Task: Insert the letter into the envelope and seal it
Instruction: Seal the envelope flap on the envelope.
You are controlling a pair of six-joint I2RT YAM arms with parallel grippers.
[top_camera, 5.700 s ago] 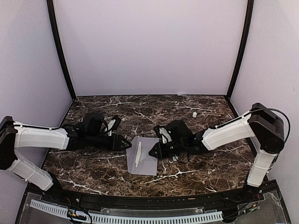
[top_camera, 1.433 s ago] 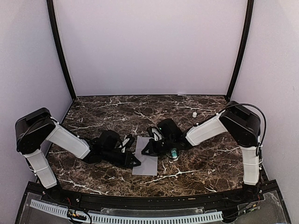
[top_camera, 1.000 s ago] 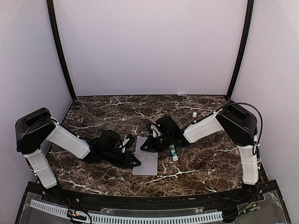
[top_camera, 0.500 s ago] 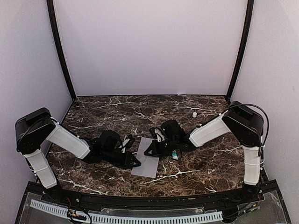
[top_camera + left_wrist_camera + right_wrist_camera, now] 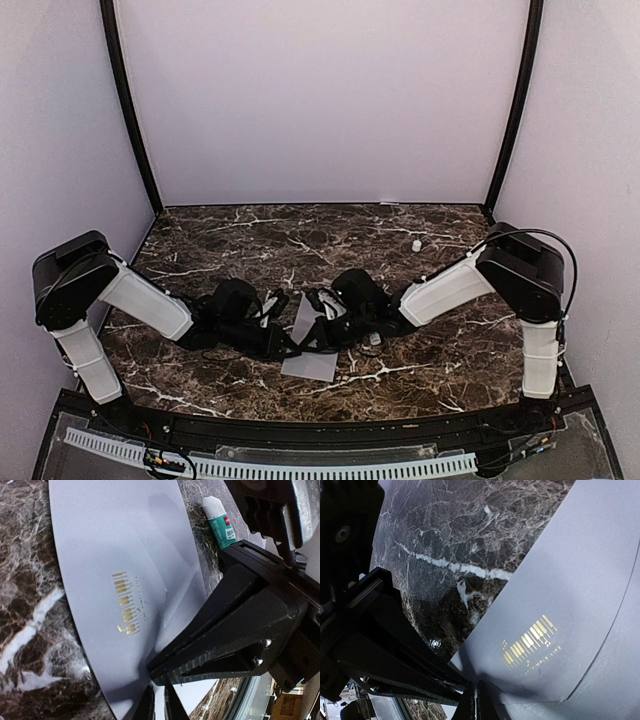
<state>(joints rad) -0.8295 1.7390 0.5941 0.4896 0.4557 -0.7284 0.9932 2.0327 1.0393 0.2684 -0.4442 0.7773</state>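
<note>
Envelope (image 5: 115,540) cut off, wrist cams.

White plastic shells, black joint housings on left arm (image 5: 140,296) and right arm (image 5: 440,288). Thin black cable (image 5: 566,262) at right elbow. Matte black wedge-shaped right gripper (image 5: 156,673), small silver screws (image 5: 265,642).

We're up on the top camera, fixed above and behind the 2 arm bases. It looks down and forward over the whole marbled surface (image 5: 430,300) to the back wall (image 5: 320,100), a wide, distant view. Over to the left wrist camera: we're right down low, looking along the left gripper (image 5: 156,705) towards the right, with the right gripper (image 5: 152,672) looming huge in frame. The right wrist camera faces back the opposite way, just as close, past its own fingertips (image 5: 468,705). All 3 views share the envelope (image 5: 318,365), and both wrist views catch its gold mark (image 5: 127,602).
</note>
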